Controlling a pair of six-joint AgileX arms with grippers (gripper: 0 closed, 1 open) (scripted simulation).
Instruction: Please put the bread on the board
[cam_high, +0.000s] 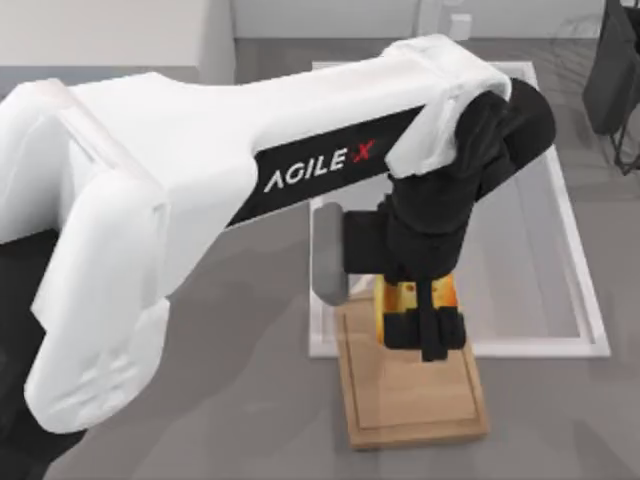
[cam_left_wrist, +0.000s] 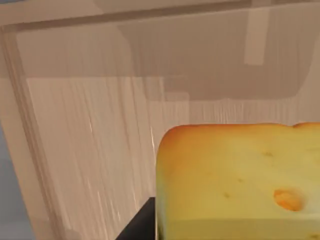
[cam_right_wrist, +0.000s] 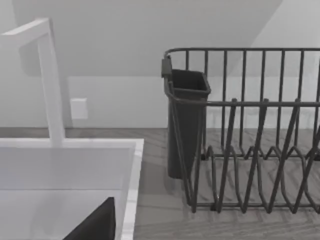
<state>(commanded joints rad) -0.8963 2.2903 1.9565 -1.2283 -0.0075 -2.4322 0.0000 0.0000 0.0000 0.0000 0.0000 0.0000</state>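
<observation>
Left gripper (cam_high: 422, 325) hangs straight down over the far end of the board (cam_high: 415, 405), pinching the bread (cam_high: 412, 300) between its dark fingers; the golden crust shows on both sides of the finger that crosses its front. From the left wrist view the bread (cam_left_wrist: 235, 180) sits close under the camera with the pale wood grain of the board (cam_left_wrist: 90, 150) spread out beyond it, so the load is already over the wood rather than beside it. Whether the bread touches the board or hangs just above it I cannot tell.

What matters for the coming move is straight down: the bread lies directly below the gripper, and the board directly below the bread. I judge that only a short lowering and a release remain. The board's long axis runs near to far, and most of its bare surface lies toward the near side of the gripper, while its far end meets the white rim of the sink (cam_high: 560, 345). The release should therefore not drift any farther away.

My right arm is parked off to the right, its wrist view facing the sink rim (cam_right_wrist: 70, 150) and a dark wire dish rack (cam_right_wrist: 250, 135) on the tabletop (cam_high: 230, 400).
</observation>
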